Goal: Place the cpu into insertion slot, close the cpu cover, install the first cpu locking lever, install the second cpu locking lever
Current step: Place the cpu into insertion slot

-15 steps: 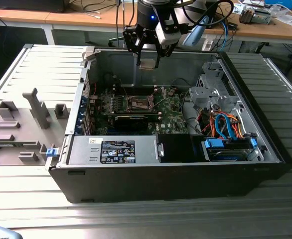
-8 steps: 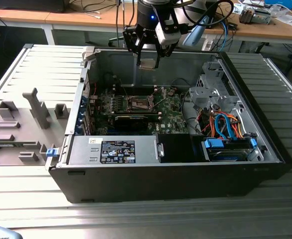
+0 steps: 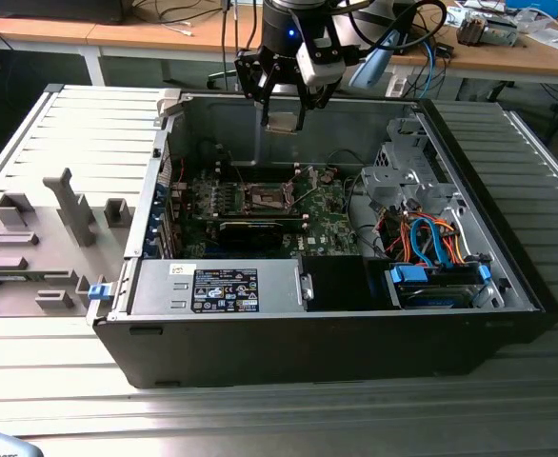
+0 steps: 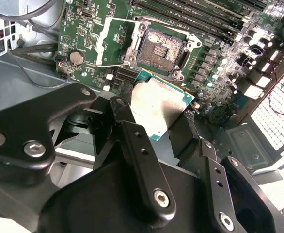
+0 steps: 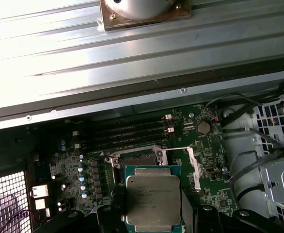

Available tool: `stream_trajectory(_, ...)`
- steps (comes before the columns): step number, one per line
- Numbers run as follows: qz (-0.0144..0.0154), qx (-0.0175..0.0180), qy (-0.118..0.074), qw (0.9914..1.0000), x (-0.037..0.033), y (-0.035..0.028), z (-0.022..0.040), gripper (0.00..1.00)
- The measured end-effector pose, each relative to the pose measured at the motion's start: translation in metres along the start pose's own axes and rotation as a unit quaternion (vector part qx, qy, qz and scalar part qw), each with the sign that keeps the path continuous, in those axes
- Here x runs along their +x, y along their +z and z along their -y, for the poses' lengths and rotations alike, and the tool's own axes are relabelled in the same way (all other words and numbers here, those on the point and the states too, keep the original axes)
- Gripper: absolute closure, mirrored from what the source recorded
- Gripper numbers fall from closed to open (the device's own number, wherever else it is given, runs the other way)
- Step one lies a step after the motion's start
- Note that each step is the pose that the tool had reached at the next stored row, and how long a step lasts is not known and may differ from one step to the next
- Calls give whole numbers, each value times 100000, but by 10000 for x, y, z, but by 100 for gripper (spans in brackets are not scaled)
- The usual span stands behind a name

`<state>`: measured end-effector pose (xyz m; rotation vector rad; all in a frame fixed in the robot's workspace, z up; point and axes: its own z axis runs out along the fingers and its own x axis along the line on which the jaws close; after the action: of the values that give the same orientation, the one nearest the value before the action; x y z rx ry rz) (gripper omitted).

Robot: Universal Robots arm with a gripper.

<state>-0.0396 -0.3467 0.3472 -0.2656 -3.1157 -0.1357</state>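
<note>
Over the case in the exterior view, our gripper [image 3: 285, 115] pinches the cpu [image 3: 284, 125] by its edges, well above the board. Second wrist view: the slot [image 4: 160, 48] sits bare. First wrist view: we hold the cpu [image 5: 153, 201] flat, probably for a clean drop.

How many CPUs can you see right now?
1. The cpu is clamped in the gripper, up in the air over the circuit board. The insertion slot is bare, with no second chip in it.
</note>
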Motion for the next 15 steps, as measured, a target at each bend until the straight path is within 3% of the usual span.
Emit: stream_trajectory(15,48,-8,566,99998,0,0,0,45)
